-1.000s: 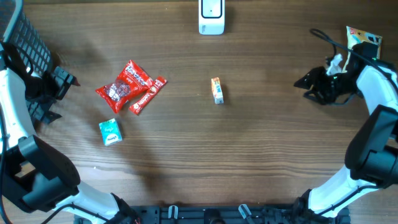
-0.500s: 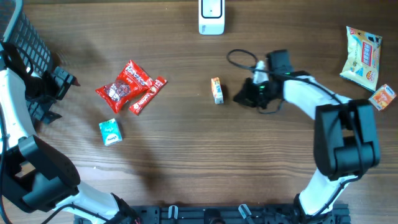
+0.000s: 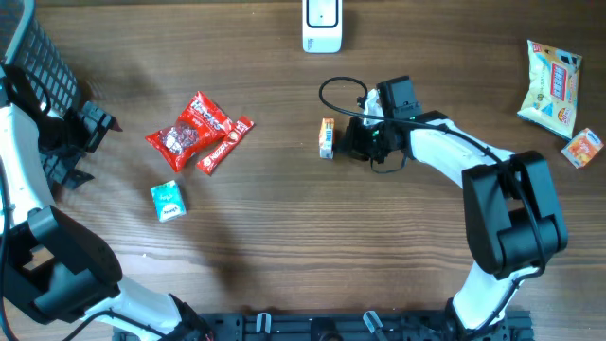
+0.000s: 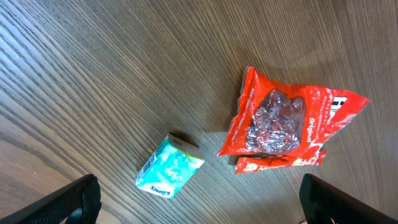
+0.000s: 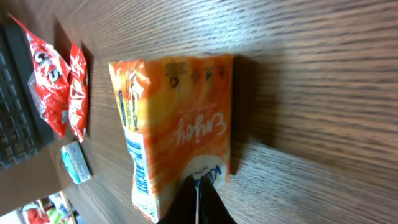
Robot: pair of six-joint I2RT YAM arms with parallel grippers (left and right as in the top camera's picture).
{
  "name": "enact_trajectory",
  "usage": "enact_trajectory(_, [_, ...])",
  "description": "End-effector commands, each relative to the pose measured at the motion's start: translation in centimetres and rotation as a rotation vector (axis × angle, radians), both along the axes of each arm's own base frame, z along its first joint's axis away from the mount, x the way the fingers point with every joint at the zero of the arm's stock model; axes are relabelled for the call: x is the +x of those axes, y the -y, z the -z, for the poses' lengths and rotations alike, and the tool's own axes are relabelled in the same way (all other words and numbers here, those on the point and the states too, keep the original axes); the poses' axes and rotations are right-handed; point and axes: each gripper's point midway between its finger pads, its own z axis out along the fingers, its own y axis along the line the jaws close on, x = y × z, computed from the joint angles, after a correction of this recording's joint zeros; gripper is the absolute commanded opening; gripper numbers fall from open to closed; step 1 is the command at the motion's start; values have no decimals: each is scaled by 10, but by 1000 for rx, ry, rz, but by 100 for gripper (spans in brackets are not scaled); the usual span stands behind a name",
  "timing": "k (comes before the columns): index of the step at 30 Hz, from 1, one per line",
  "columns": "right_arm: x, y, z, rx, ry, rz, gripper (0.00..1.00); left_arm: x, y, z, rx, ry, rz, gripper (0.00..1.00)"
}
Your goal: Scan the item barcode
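Observation:
A small orange tissue packet (image 3: 327,138) lies near the middle of the table. In the right wrist view the packet (image 5: 180,124) fills the centre, on its narrow edge, printed face toward the gripper. My right gripper (image 3: 345,140) is just right of it. Its fingers are shut together with nothing between them, and the tips (image 5: 198,186) touch the packet's near edge. A white scanner (image 3: 322,26) stands at the far edge, beyond the packet. My left gripper (image 3: 93,140) hangs open at the far left, its fingers (image 4: 81,199) wide apart above bare wood.
A red snack bag (image 3: 187,133) and a red bar (image 3: 225,145) lie left of centre, with a teal tissue pack (image 3: 168,201) below them. A yellow bag (image 3: 551,85) and a small orange pack (image 3: 581,149) sit at the right edge. A black rack (image 3: 43,66) stands far left.
My right arm swung from the far right to the orange packet and its gripper shut. The packet shifted slightly left. The left arm has not moved.

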Motion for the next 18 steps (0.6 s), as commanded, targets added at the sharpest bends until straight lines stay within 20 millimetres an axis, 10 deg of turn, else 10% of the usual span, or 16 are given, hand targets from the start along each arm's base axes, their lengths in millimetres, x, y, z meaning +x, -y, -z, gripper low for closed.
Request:
enact_trajectory(1, [22,4,-9,-9,67,10,4,-1,-7,-3,6,3,-41,100])
enact_trajectory(18, [-4,-56,5,-52,88,-109,4,-2,-7,-3,6,2,-41,100])
